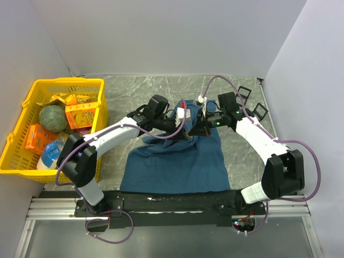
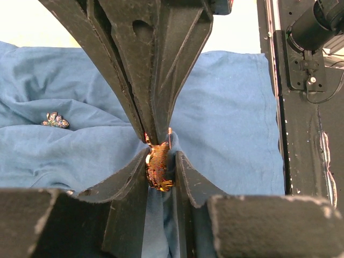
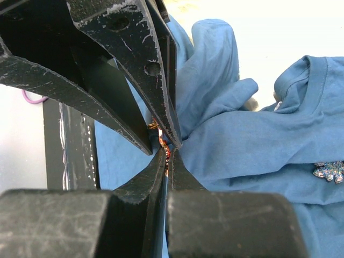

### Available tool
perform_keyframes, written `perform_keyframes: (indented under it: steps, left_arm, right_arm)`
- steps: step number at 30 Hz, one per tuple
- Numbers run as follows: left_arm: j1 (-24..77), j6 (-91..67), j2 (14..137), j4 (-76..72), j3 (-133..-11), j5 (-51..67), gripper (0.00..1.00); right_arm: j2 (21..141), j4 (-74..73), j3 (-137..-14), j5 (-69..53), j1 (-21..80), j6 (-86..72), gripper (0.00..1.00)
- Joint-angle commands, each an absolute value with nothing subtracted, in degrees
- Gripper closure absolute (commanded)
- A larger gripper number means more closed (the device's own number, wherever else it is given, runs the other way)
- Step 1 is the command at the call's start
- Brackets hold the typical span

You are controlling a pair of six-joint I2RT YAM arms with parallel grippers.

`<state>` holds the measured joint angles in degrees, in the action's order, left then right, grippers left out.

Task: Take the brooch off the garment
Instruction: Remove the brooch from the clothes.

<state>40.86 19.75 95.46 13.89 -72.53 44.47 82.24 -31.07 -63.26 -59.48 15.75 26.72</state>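
Both arms meet over the upper part of the garment [image 2: 231, 118], a teal T-shirt spread on the counter [image 1: 134, 91] and bunched up where they work. The brooch [image 2: 157, 171], striped orange-gold, stands on edge in a raised fold of cloth. The left claw [image 2: 159, 157] is clamped on its body, one finger on each side, with some cloth caught along the right finger. The right claw [image 3: 166, 153] is clenched tight on a thin pinch right at the brooch's upper edge; can't tell if that is cloth, pin or metal. Step in hand, as I judge it, is separating the brooch from the fabric. To do it well, one claw should anchor the cloth close to the pin while the other draws the brooch out along the pin's line, not straight up, or the shirt just lifts with it. Go slow, watch for fabric tenting, and re-grip if cloth is trapped in the pulling claw. A separate sparkly ornament [image 2: 55, 120] sits well apart on the shirt; leave it alone. The yellow basket [image 1: 32, 91] at far left is not involved.
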Motion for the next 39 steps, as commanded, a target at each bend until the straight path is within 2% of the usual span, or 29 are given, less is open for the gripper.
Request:
perform_keyframes:
  steps: [1,12,17,18,24,32,39]
  left_arm:
    - [41.1,19.6,95.7,12.3,-72.1,45.7,0.76]
    - [41.1,19.4,95.9,12.0,-71.8,45.8,0.77]
    - [41.1,19.5,95.9,12.5,-72.1,46.1,0.62]
    - [41.0,19.3,96.0,12.4,-72.1,46.1,0.56]
    - [41.1,18.0,96.0,11.6,-72.2,47.3,0.48]
    - [41.1,13.4,96.7,8.2,-71.8,49.0,0.50]
    - [41.1,10.5,97.6,6.0,-71.5,49.2,0.62]
  right_arm:
    - [79.4,-29.7,-63.1,-60.5,14.8,26.7,1.00]
    - [78.8,-29.4,-62.7,-60.7,14.2,26.6,1.00]
    - [78.8,-29.3,-62.7,-60.7,14.1,26.6,1.00]
    - [78.8,-29.3,-62.6,-60.8,14.0,26.5,1.00]
    - [79.0,-29.2,-62.6,-60.9,13.9,26.5,1.00]
    - [79.4,-28.0,-62.1,-61.3,13.9,25.1,1.00]
    - [79.3,-27.9,-62.0,-61.6,13.9,25.0,1.00]
